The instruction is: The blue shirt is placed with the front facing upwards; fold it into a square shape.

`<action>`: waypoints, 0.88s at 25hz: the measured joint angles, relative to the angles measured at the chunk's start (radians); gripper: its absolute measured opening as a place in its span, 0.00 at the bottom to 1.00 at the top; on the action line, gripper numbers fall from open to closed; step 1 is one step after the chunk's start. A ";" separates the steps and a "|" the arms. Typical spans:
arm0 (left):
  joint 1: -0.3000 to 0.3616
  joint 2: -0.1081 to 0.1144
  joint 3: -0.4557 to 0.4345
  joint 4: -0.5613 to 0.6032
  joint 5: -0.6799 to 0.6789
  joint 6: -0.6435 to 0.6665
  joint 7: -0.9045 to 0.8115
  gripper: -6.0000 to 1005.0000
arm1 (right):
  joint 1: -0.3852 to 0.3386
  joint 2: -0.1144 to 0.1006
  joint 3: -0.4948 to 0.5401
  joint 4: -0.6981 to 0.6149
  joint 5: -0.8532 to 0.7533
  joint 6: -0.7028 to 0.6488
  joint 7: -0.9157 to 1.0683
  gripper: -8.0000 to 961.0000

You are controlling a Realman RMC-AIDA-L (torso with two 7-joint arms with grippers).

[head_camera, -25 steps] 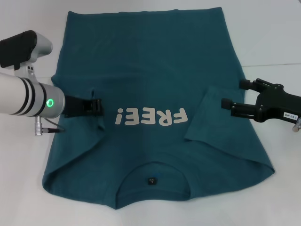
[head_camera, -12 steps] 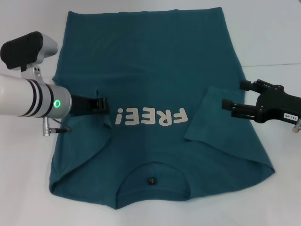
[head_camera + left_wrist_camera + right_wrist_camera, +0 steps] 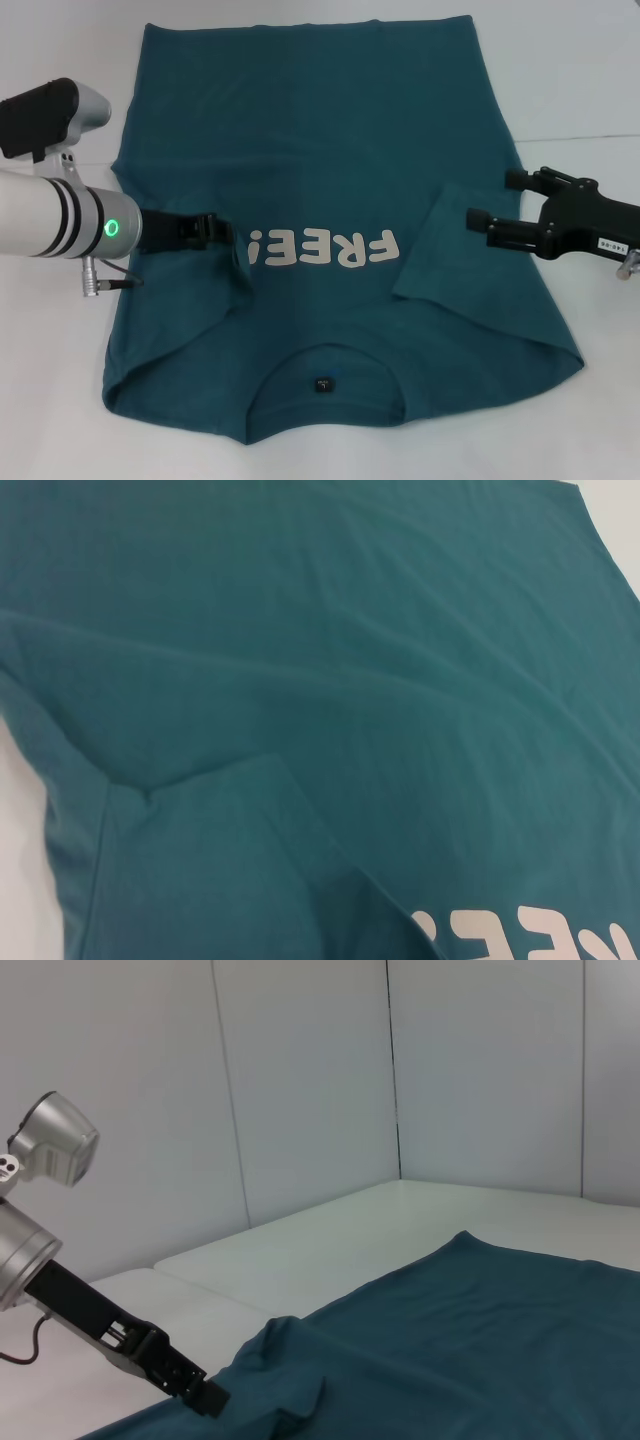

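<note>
The blue shirt (image 3: 340,130) lies spread on the white table (image 3: 580,80), front up, its collar (image 3: 322,358) on the side nearest me and the cream letters "FREE!" (image 3: 320,248) across the chest. My left gripper (image 3: 222,234) is opening at the shirt's left sleeve, letting it go over the chest just left of the letters. The right wrist view shows that gripper (image 3: 205,1395) with a hump of cloth (image 3: 275,1345) raised at its tip. The right sleeve (image 3: 450,250) lies folded inward. My right gripper (image 3: 495,198) hovers open at that fold's outer edge, holding nothing.
White table surface surrounds the shirt on every side. Grey wall panels (image 3: 300,1080) stand behind the table in the right wrist view. The left wrist view shows only shirt cloth (image 3: 350,680) and a strip of table (image 3: 20,860).
My left gripper has carried the left sleeve rightwards toward the letters, drawing the shirt's left edge inward. The right gripper has barely shifted.
</note>
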 joint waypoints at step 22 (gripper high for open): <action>0.032 0.004 0.073 -0.022 0.069 -0.039 -0.007 0.91 | 0.006 -0.001 -0.003 -0.002 0.000 0.011 0.009 0.98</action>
